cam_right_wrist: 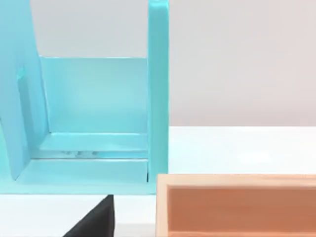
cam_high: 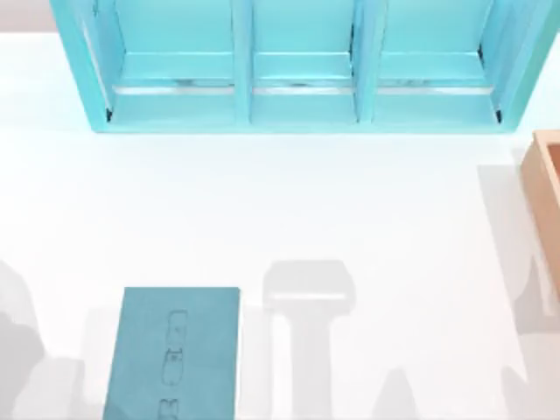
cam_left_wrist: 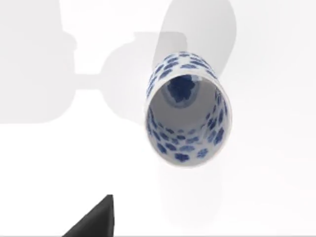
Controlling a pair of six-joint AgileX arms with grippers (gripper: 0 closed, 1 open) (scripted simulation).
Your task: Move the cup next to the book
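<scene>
The cup [cam_left_wrist: 185, 111], white with blue speckles, shows in the left wrist view, its open mouth facing the camera and bare white worktop [cam_left_wrist: 276, 163] all around it. Whether it stands or lies on its side, I cannot tell. From above, the book [cam_high: 175, 354] lies flat near the front edge, left of centre, with open worktop on its right. Well beyond it, the light-blue shelf unit [cam_high: 302, 66] spans the far edge. A tan wooden box [cam_high: 544, 171] sits at the right edge, just beside the shelf's end. The state of either arm's fingers I cannot tell.
</scene>
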